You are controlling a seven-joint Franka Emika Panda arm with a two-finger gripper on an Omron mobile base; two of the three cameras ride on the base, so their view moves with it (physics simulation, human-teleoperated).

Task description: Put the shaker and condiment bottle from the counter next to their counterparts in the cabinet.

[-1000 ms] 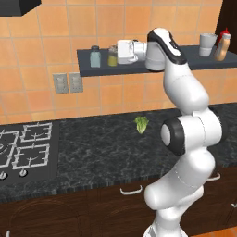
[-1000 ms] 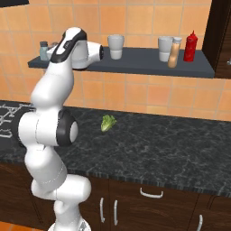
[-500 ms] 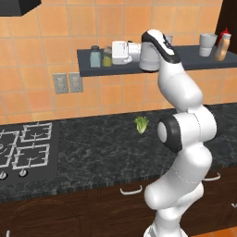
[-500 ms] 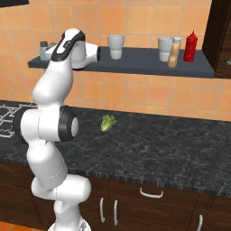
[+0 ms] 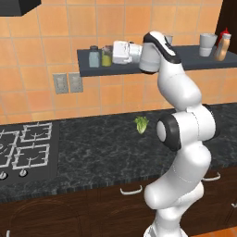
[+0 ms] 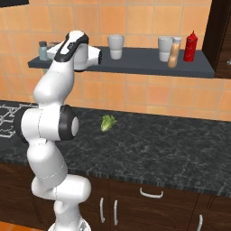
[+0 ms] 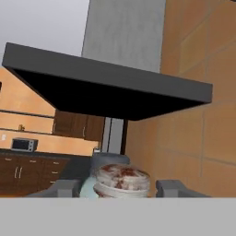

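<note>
Placement stage, with the arm reaching to the left end of the cabinet shelf (image 5: 152, 65). The shaker (image 5: 107, 56) stands upright on the shelf, just beside the grey-blue shaker (image 5: 94, 56), its counterpart. Judged from the task, like goes beside like, and that is why it sits here.

The tool (image 7: 119, 188) is level with the shaker and points along the shelf. In the hand view its two tips stand spread, one on each side of the shaker's pale cap, with a gap showing on both sides. It therefore grips nothing, and the shaker rests on its own base. The spread and the level approach suggest a release with the tool free to draw straight back. A sideways move could tip either shaker.

At the far right end of the shelf the condiment bottle (image 6: 173, 53) stands upright, next to the red bottle (image 6: 190, 46) and in front of a pale cup (image 6: 165, 48). A second cup (image 6: 116, 46) stands mid-shelf, well apart from both pairs. By this layout both items look placed — what remains is to withdraw the arm.

On the tabletop (image 5: 102, 152) lies one small green leafy item (image 5: 141, 124), which is no part of the task.

Writing and brands — none can be read. The condiment bottle's pale band is too small to make out, and the shaker's cap shows reddish specks but no lettering.
</note>
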